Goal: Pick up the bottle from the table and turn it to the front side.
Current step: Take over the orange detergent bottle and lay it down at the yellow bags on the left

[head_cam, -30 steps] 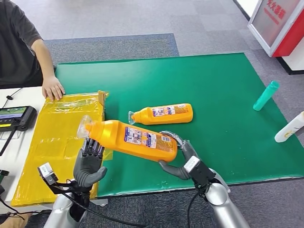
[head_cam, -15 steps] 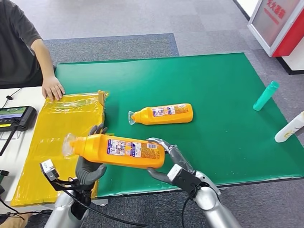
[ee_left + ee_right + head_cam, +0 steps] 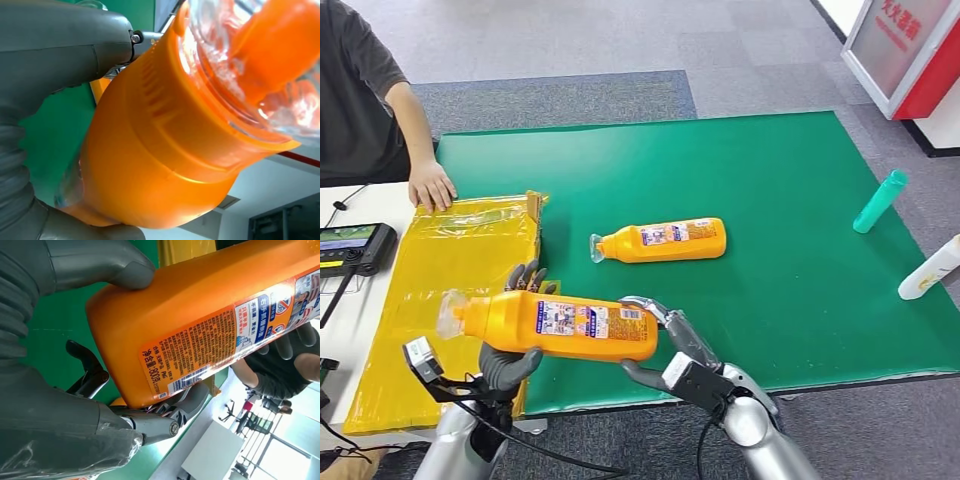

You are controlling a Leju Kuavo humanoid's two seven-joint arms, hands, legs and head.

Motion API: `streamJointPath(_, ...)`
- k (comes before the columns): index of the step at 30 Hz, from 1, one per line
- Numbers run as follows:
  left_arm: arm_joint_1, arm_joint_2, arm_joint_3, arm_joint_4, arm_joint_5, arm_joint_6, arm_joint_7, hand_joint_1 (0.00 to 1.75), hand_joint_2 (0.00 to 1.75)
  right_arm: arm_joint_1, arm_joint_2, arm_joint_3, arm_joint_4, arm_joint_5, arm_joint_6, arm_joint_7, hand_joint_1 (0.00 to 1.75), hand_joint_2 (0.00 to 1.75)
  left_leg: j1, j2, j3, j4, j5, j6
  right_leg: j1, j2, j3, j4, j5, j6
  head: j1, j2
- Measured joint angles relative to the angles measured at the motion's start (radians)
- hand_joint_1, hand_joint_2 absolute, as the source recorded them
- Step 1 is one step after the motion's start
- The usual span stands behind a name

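I hold the bottle [image 3: 554, 325] level above the mat's [image 3: 773, 200] near edge, long axis crosswise, my right hand [image 3: 663, 345] gripping its base, my left hand [image 3: 505, 362] cradling the neck end.

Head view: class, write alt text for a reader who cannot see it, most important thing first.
Two robot hands hold an orange bottle level above the near edge of a green table, the left hand near its clear-capped neck and the right hand at its base. A second orange bottle lies on the table beyond, and a person's hand rests on a yellow bag.
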Motion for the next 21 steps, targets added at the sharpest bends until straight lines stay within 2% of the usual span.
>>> streamJointPath(6, 0.001, 0.0, -0.003, -0.015, -0.054, 0.022, -0.037, 1.75, 1.75, 0.0, 0.0, 0.0, 0.0, 0.001, -0.001, 0.006, 1.75, 1.75, 0.0, 0.0, 0.0, 0.0, 0.0, 0.0, 0.0, 0.0, 0.0, 0.0, 0.0, 0.0, 0.0, 0.0)
streamJointPath(21, 0.009, -0.001, -0.005, -0.06, -0.065, 0.027, -0.042, 1.75, 1.75, 0.003, 0.0, 0.0, 0.001, -0.002, -0.004, 0.016, 1.75, 1.75, 0.0, 0.0, 0.0, 0.0, 0.0, 0.0, 0.0, 0.0, 0.0, 0.0, 0.0, 0.0, 0.0, 0.0)
